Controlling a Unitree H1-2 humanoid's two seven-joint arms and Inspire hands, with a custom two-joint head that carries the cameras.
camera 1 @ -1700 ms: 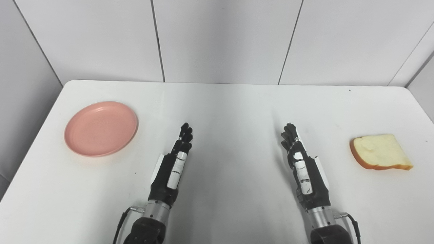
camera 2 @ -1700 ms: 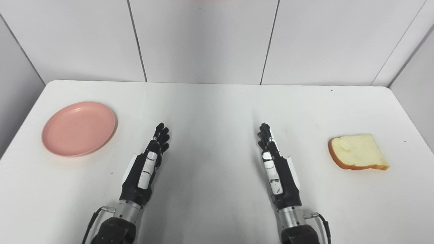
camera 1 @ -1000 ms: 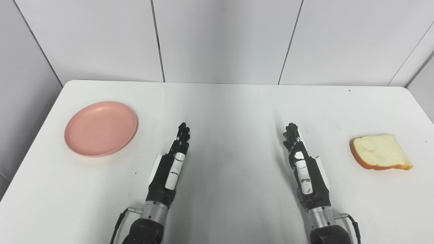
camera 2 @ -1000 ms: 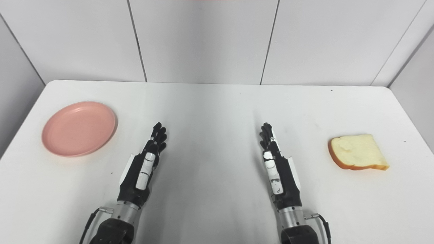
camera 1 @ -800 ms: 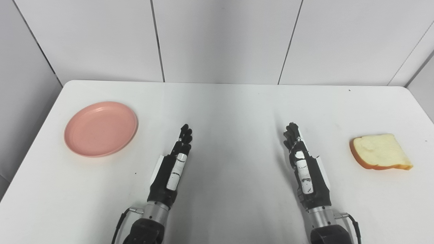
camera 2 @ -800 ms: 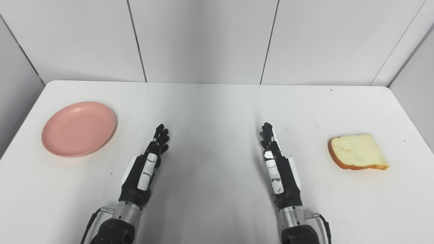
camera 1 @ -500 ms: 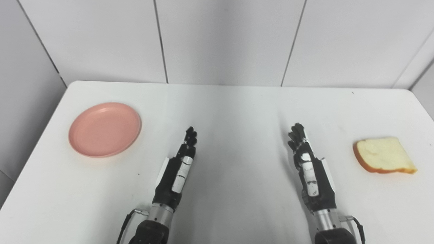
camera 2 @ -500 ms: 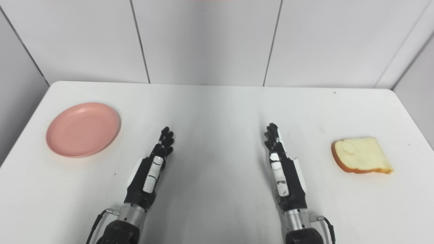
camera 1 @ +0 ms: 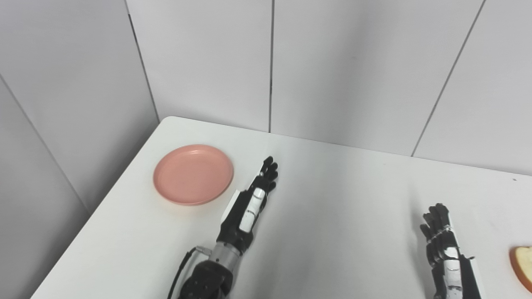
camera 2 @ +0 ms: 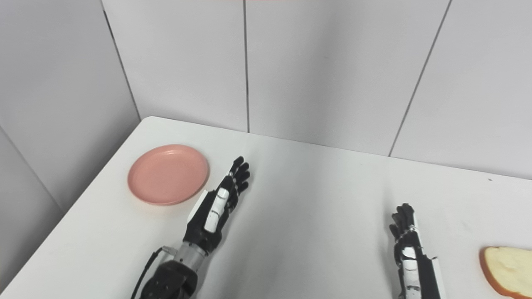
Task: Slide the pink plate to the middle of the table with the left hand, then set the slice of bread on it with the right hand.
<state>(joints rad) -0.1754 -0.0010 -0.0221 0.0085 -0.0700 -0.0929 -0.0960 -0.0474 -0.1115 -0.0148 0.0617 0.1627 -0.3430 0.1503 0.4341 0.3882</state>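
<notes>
Step one is not started: pink plate [camera 1: 193, 174] sits near the worktop's [camera 1: 332, 216] far left corner. Left hand [camera 1: 249, 199] is flat, empty, just beside it; right hand [camera 2: 409, 249] is empty too. Next, touch the plate's rim and push.

Plate [camera 1: 193, 174]: plain pink. Table [camera 1: 341, 207]: white. Left hand [camera 1: 249, 203] and right hand [camera 2: 409, 249]: black, white panels on the backs. Bread slice [camera 2: 509, 265]: pale cream face, orange-brown crust, cut off by frame edge so possibly uneven. Wall panels [camera 1: 208, 62]: light grey, dark seams.

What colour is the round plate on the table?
The plate is pink, plain with no pattern. It shows best in the left eye view.
</notes>
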